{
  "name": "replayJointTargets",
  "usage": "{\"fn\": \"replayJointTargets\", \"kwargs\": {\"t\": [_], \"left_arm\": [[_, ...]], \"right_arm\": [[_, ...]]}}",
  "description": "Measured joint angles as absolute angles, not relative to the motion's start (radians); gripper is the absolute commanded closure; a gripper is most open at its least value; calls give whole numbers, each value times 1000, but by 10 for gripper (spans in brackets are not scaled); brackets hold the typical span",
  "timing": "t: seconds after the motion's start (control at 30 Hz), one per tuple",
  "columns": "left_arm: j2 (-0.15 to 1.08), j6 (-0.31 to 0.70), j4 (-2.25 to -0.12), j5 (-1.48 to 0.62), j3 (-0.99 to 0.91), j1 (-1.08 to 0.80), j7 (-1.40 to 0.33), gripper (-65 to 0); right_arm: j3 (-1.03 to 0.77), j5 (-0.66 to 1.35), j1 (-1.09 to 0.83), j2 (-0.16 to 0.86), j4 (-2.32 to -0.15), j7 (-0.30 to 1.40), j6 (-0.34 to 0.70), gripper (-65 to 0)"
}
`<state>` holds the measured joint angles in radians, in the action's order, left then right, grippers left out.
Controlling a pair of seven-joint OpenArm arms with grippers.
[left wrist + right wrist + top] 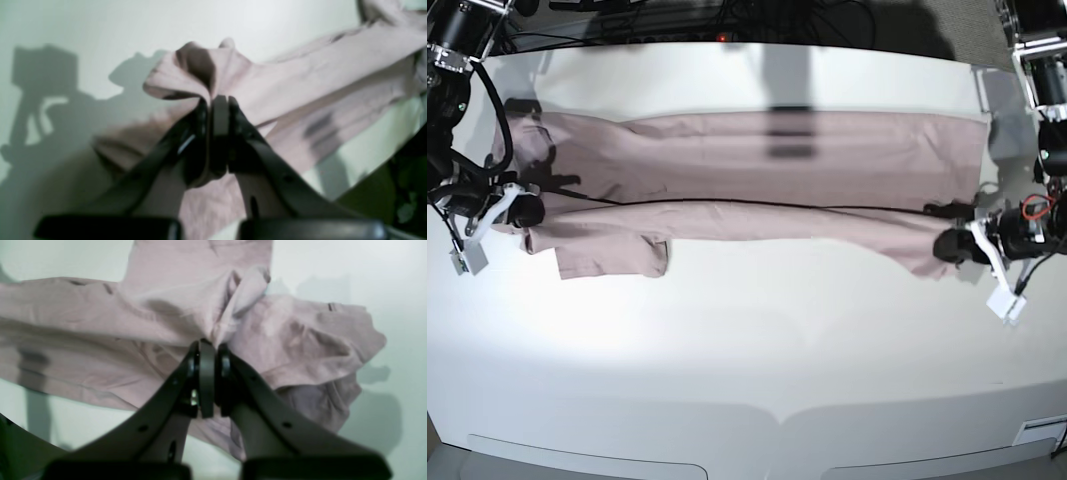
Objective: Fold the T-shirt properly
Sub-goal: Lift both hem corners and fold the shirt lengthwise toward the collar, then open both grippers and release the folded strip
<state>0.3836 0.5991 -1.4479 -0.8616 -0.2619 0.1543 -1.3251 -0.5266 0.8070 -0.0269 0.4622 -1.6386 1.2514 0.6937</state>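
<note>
Starting with the left wrist view: the T-shirt [300, 86] is seen as a dusty pink-mauve cloth, bunched into a soft peak right at the left tool [217, 100], whose black jaws are clamped tight on that fold. The rest of the fabric is stretched away toward the upper right over the white counter [83, 23]. Everything is pretty blurry here, so no label or writing can be made out.

In the right wrist view, the same cloth is gathered into wrinkles at the right tool [210, 345], which is pinched closed on a bundled edge. A wide band of fabric runs off to the left, and a looser flap hangs at the right.

From the base view, the T-shirt [757, 165] is laid out as a long horizontal band across the far half of the counter [747, 340], folded over along a lengthwise crease, with one sleeve poking out at lower left. The right tool [524, 210] is held low at that view's left end of the cloth, the left tool [949, 244] at the other end. No readable text is visible.
</note>
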Motion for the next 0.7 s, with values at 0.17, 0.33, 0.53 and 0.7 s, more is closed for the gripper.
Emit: {"fn": "replayJointTargets", "kwargs": {"t": [0.17,0.33,0.53,0.7], "left_arm": [[436,598,-1454,-866,-262,101,-1318,0],[448,598,-1458,-869,-262,52,-1318,0],[449,597,-1458,-874,-261,13,-1316,0],[449,597,-1458,-874,-261,1,-1315,0]], "right_arm": [[-537,811,-56,462,-1702,1269,694,0],[-537,814,-99,462,-1726,1276,694,0],[-537,813,-124,459,-1726,1293,694,0],[-537,814,-125,459,-1726,1312,694,-43]]}}
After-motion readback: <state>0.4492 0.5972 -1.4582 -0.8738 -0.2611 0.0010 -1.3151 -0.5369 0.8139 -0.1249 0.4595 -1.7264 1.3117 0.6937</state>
